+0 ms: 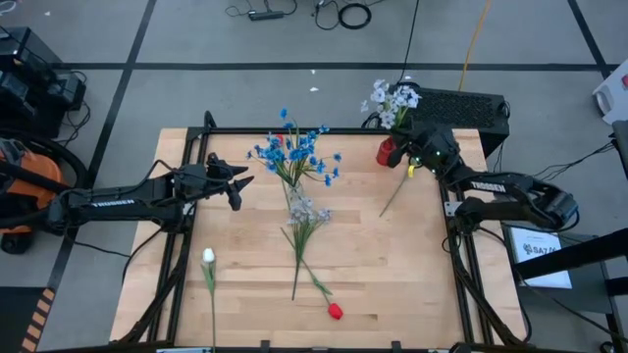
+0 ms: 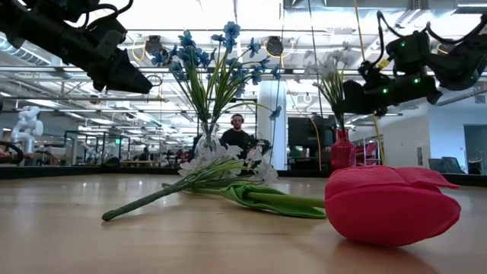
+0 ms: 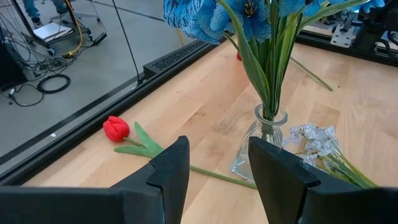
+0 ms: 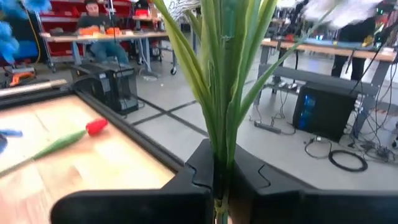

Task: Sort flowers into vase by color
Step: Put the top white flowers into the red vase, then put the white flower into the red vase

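My right gripper is at the far right of the table, shut on a bunch of white-lilac flowers beside a red vase. My left gripper hangs open at the table's left, facing a clear vase that holds blue flowers. Another white-lilac sprig lies flat mid-table. A red tulip and a white tulip lie near the front edge. A second red tulip lies by the far rail. My right gripper pinches the bunch's green stems between its two fingers, below the leaves. The fingers come in level, across the stems. The bunch stands roughly upright with its blooms above the fingers. In the low view its stems run down to the red vase's neck.
A long green stem lies on the table just in front of the right gripper; which flower it belongs to, I cannot tell. A black box stands beyond the far right corner. A person sits in the room behind.
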Robot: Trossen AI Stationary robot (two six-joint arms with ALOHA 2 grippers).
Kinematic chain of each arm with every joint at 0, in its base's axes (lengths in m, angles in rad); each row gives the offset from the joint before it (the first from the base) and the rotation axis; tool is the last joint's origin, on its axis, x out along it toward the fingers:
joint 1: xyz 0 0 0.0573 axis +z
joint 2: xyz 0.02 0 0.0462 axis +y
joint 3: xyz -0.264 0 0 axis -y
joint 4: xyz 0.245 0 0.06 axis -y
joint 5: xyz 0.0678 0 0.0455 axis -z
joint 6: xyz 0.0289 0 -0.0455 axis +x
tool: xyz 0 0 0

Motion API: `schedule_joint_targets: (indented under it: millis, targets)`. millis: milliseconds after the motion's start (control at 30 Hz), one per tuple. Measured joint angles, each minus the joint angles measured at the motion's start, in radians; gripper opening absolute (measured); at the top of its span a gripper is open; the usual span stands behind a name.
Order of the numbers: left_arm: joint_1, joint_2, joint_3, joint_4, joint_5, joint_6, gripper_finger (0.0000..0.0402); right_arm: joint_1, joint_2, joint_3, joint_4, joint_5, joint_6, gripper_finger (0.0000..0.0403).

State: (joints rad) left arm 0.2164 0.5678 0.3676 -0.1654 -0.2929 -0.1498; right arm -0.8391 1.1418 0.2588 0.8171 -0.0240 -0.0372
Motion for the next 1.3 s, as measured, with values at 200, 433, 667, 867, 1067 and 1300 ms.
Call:
schedule_joint_targets:
  millis: [200, 433, 667, 867, 1067, 1300]
  targets:
    - [0.0, 0.0, 0.0, 0.0, 0.0, 0.0, 0.0171, 0.0, 0.025, 0.0, 0.02, 0.0, 0.029, 0.0054]
    - [0.0, 0.0, 0.0, 0.0, 0.0, 0.0, 0.0171, 0.0, -0.031, 0.0, -0.026, 0.0, 0.074, 0.0122]
    - [0.0, 0.0, 0.0, 0.0, 0.0, 0.0, 0.0171, 0.0, -0.149, 0.085, -0.39, 0.0, 0.075, 0.0203]
    - [0.0, 0.0, 0.0, 0.0, 0.0, 0.0, 0.0171, 0.0, -0.24, 0.246, -0.813, 0.002, 0.026, 0.0244]
    - [0.0, 0.0, 0.0, 0.0, 0.0, 0.0, 0.0171, 0.001, -0.296, 0.424, -1.126, 0.074, 0.029, 0.0239]
    - [0.0, 0.0, 0.0, 0.0, 0.0, 0.0, 0.0171, 0.002, -0.313, 0.581, -1.456, 0.081, 0.204, 0.0204]
